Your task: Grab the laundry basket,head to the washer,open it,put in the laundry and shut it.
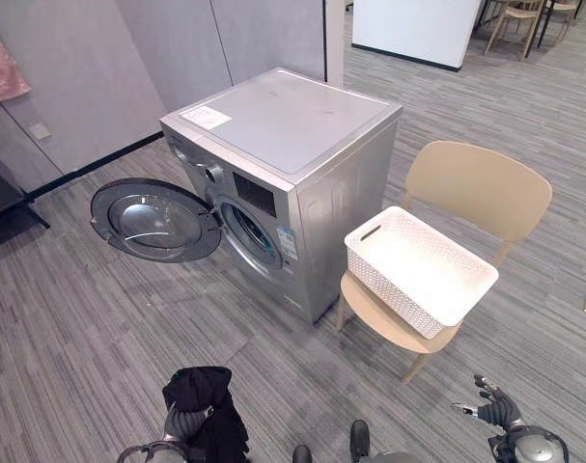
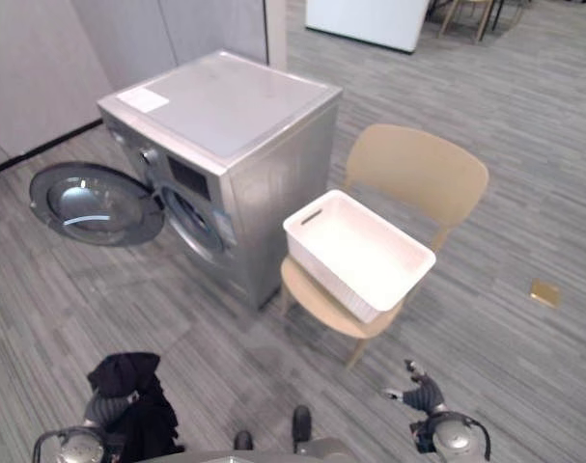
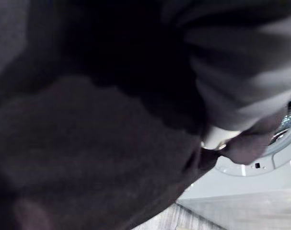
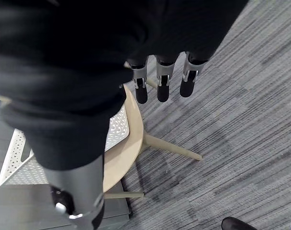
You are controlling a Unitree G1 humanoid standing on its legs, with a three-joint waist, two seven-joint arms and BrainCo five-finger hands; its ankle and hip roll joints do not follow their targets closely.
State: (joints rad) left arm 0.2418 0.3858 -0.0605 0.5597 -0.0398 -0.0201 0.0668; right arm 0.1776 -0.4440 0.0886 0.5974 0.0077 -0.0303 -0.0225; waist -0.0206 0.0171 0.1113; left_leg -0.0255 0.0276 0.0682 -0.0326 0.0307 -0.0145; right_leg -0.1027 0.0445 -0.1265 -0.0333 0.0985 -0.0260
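left eye view showed the left hand (image 1: 184, 422) wrapped in black laundry (image 1: 210, 405), its grip impossible to tell. the right hand (image 4: 160, 76) hung with relaxed fingers. the white basket (image 1: 418, 270) sat on a chair (image 1: 481, 188) beside the washer (image 1: 283, 154), door (image 1: 155, 220) swung wide.

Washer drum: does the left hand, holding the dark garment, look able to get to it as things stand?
Probably yes: the washer's door is swung wide open and bare floor lies between the left hand, shut on the dark garment, and the drum opening.
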